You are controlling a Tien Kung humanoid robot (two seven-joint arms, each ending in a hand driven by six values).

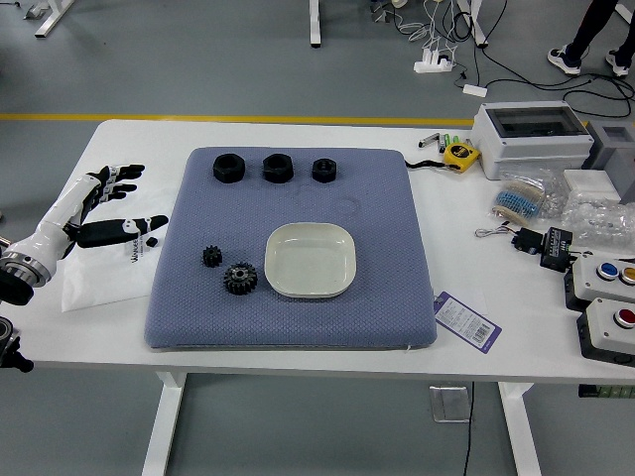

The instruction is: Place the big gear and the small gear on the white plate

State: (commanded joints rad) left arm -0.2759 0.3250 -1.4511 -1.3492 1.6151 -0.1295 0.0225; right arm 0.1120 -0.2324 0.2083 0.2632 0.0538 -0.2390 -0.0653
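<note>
The left hand (117,203) of the robot reaches in from the left, over the white sheet (99,288) that lies on the table (496,362). Its fingers are apart: some of them point forward and to the right in a group, and a longer dark part stretches to the right, below this group, with an open space between. The tip of this part is near the left edge of the blue mat (377,322). A small black piece (152,241) lies on the sheet, just beside this tip.

The big gear (240,279) rests on the mat, just beside the left side of the white plate (310,260). The small gear (212,256) is also on the mat – it lies to the left of the big gear and a little farther from the robot, and the two are apart. The plate lies flat near the middle of the mat.

In the far part of the mat there are three black round pieces (278,169) in a row. To the right of the mat is a label (467,322) with a barcode, which touches the mat or almost touches it – I cannot tell which. A yellow tape measure (460,156) lies at the far side, near a white box (531,139). At the right edge are two button boxes (607,337).
</note>
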